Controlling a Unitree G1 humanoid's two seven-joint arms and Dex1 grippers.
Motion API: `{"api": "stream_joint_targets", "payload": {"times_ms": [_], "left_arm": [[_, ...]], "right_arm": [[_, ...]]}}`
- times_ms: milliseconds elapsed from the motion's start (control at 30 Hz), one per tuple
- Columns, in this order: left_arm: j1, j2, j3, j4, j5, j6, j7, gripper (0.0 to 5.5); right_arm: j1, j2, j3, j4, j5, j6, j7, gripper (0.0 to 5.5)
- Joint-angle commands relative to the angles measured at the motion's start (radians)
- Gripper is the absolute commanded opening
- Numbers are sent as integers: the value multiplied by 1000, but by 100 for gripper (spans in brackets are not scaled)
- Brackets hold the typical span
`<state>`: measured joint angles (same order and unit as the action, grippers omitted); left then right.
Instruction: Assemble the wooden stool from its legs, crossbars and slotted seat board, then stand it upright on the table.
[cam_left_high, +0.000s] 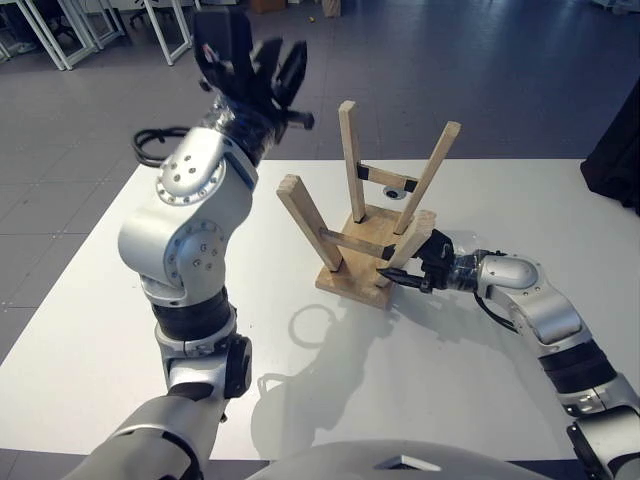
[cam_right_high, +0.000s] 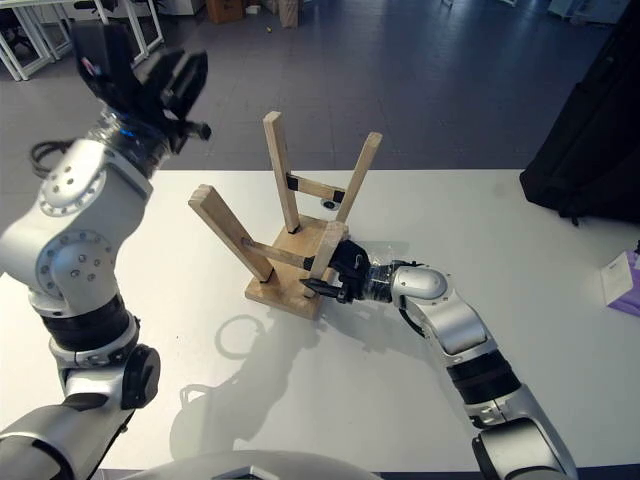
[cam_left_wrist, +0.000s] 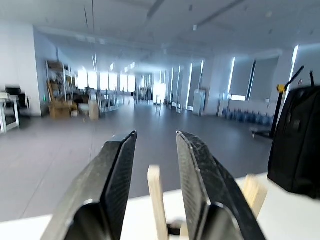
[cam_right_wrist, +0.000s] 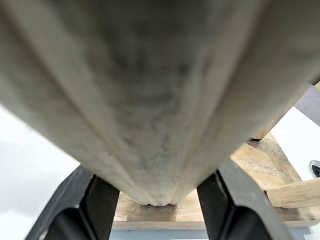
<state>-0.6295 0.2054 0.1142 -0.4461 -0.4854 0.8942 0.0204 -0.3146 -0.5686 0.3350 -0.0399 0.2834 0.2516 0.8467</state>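
The stool sits upside down near the middle of the white table. Its seat board is against the tabletop, and its legs splay upward, joined by crossbars. The right gripper reaches in low from the right side. Its two fingers are closed around one leg just above the seat board. The left gripper is raised high above the table's far left edge, well apart from the stool, with its fingers spread open and holding nothing.
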Motion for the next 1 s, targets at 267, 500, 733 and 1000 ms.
{"api": "stream_joint_targets", "payload": {"times_ms": [267, 500, 733, 1000], "left_arm": [[221, -11, -93, 59, 7, -88, -101, 150], [-264, 60, 253, -51, -591, -92, -56, 150], [-150, 257, 325, 92, -392, -136, -6, 145], [-5, 285, 282, 84, -275, -150, -19, 145]], "right_arm": [[181, -88, 123, 224, -149, 104, 26, 202], [-41, -101, 48, 249, -139, -23, 105, 202], [-270, -72, 61, 429, -132, -97, 263, 240], [-277, -124, 25, 496, -219, -124, 315, 385]]}}
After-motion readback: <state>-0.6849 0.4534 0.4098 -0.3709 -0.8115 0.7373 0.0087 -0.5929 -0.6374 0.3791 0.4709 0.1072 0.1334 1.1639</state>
